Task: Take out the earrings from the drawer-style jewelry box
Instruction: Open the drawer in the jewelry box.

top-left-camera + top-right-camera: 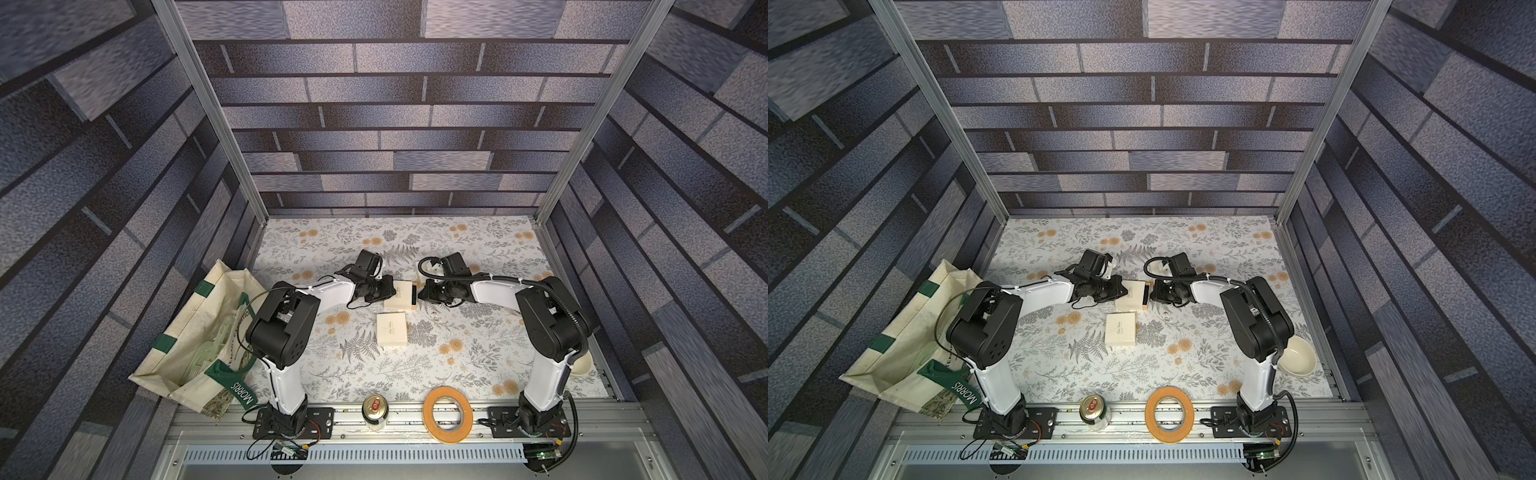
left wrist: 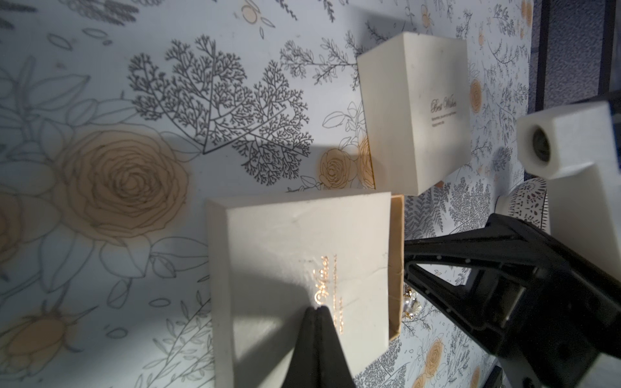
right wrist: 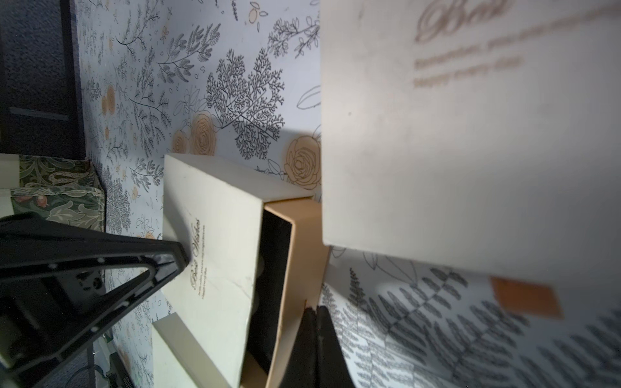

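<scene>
Mid-frame box [image 1: 400, 293] being pinned by closed left gripper [image 2: 317, 307]; drawer [image 3: 307, 235] being nudged by closed right gripper [image 3: 315, 309]; earrings [image 2: 411, 304] seemingly out already, beside it; retreat next.

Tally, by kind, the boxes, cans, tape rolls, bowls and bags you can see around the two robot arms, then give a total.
Cream boxes: 3
Drink can: 1
Tape roll: 1
Bowl: 1
Tote bag: 1
Total: 7
</scene>
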Controlling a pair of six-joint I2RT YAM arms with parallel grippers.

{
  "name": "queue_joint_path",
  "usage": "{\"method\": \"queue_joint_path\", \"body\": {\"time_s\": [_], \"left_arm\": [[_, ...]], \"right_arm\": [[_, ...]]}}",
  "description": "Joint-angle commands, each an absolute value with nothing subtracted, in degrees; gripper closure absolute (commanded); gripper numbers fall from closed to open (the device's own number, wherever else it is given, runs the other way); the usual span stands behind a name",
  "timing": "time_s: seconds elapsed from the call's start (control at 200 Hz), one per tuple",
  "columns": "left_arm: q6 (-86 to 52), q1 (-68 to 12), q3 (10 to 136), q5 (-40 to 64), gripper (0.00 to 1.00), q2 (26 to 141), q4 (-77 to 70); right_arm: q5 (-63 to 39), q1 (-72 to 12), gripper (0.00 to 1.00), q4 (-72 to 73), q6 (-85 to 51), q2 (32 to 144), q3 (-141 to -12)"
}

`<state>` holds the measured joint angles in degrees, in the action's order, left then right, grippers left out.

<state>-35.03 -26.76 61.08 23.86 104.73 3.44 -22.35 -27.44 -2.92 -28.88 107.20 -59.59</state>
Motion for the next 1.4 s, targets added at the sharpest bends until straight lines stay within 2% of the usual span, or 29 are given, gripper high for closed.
{"method": "queue_joint_path", "body": {"time_s": [0.0,1.392], "left_arm": [[-35.32,-26.10,58.62,21.03,1.00,105.07,8.16],[-35.32,-26.03,58.54,20.99,1.00,104.97,8.46]], "right_arm": [[-20.38,-26.81,1.00,-5.75,-28.18,105.57,-58.09],[-15.91,-24.96,1.00,-8.26,-27.85,102.04,-54.49]]}}
